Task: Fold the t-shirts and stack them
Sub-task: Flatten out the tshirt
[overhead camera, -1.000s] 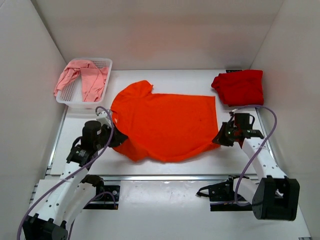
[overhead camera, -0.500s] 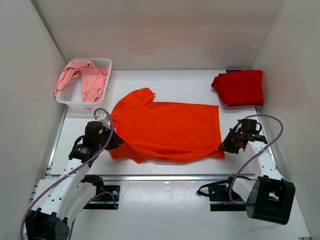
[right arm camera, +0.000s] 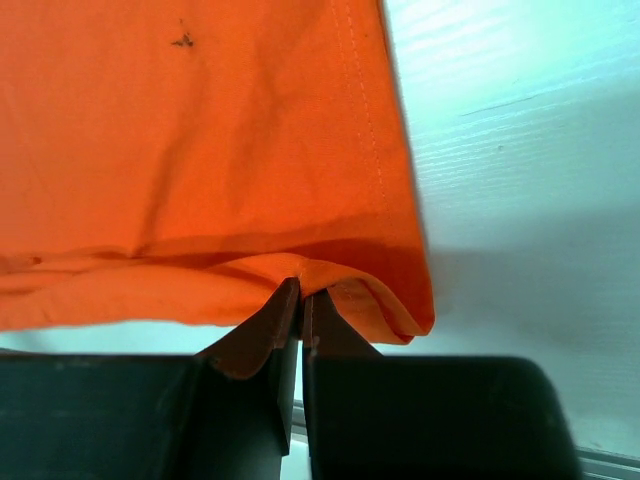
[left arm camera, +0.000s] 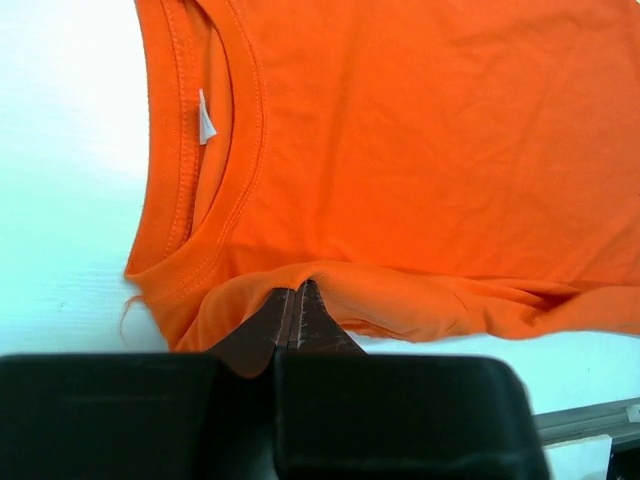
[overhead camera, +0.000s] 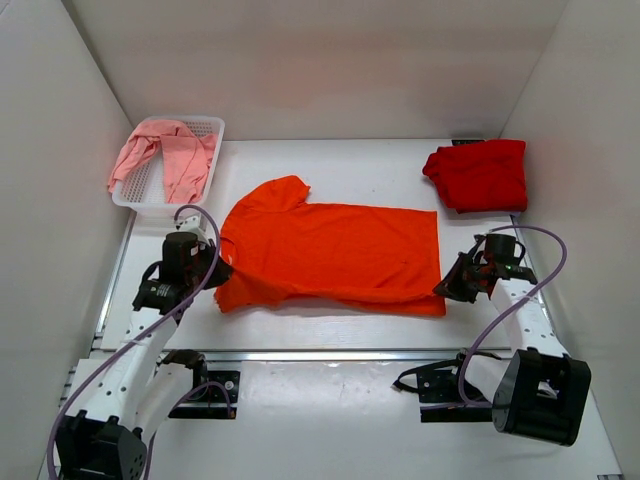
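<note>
A bright orange t-shirt (overhead camera: pixel 330 255) lies spread across the middle of the table, collar to the left. My left gripper (overhead camera: pixel 213 273) is shut on its near edge by the collar (left arm camera: pixel 230 150); the pinch shows in the left wrist view (left arm camera: pixel 296 290). My right gripper (overhead camera: pixel 447 285) is shut on the shirt's near right hem corner (right arm camera: pixel 400 300); the pinch shows in the right wrist view (right arm camera: pixel 302 290). A darker red t-shirt (overhead camera: pixel 478 174) lies folded at the back right. A pale pink t-shirt (overhead camera: pixel 165 155) hangs over the basket.
A white mesh basket (overhead camera: pixel 205 130) stands at the back left. White walls enclose the table on three sides. A metal rail (overhead camera: pixel 330 353) runs along the near edge.
Both grippers pulled outward with the orange shirt's near edge. The shirt was already spread out and is now stretched slightly wider.
</note>
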`<state>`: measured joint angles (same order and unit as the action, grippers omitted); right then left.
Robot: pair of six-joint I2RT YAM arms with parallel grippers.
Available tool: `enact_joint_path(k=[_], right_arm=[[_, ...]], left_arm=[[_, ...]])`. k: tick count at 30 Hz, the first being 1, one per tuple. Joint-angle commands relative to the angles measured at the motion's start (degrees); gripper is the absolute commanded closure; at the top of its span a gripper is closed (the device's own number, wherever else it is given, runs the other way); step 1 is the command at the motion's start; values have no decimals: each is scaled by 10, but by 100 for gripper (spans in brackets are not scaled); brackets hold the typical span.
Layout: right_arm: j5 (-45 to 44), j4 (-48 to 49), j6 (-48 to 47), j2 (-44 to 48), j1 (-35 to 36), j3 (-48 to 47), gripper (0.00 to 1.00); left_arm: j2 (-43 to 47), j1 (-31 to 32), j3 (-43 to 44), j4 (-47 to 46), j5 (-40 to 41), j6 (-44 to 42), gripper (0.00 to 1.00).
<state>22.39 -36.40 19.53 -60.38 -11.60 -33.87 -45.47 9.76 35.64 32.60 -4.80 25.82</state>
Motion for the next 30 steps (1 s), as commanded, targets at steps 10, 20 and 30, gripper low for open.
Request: enact_joint_path(k=[10,20,30], right_arm=[[66,91,7,-174,12,-301,100],[107,-14,22,-405,1,-894,100],[140,105,-10,-267,-17,-503,100]], left_arm=[[-242,-57,320,-99,-82,-18,100],[-502,-152,816,-141,-243,71,100],[-262,-123,380,-248,-212,62,100]])
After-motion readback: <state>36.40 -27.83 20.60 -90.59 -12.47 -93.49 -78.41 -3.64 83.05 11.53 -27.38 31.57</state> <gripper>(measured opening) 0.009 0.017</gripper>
